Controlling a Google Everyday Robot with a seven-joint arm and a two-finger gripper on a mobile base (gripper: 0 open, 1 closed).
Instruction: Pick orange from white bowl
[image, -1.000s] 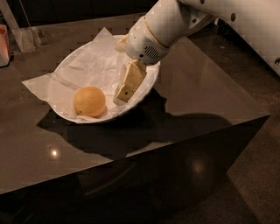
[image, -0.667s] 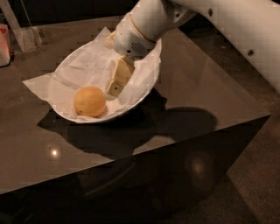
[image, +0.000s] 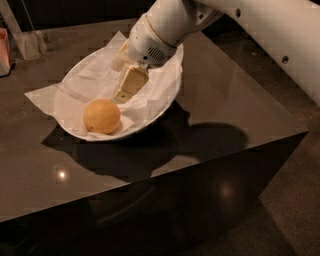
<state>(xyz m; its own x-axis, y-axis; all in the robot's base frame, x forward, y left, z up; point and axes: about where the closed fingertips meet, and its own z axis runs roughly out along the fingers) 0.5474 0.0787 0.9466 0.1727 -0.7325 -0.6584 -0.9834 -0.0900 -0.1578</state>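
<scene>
The orange (image: 101, 116) lies in the front left part of the white bowl (image: 137, 130), on its crumpled white paper lining (image: 87, 82). The bowl stands on a dark glossy table (image: 210, 95). My gripper (image: 118, 80) reaches down into the bowl from the upper right, on the white arm (image: 165, 27). It is open and empty. One cream finger (image: 131, 82) points down-left, its tip a short way up and right of the orange and not touching it. The other finger (image: 119, 57) shows behind it.
A clear plastic holder (image: 30, 42) and a pink object (image: 4, 50) stand at the table's back left. A corner of the paper (image: 40, 97) sticks out left of the bowl. The table's front edge (image: 150, 177) and right corner (image: 305, 131) are near.
The arm has swung left and further over the bowl, bringing the gripper closer to the orange. The orange and bowl have not moved.
</scene>
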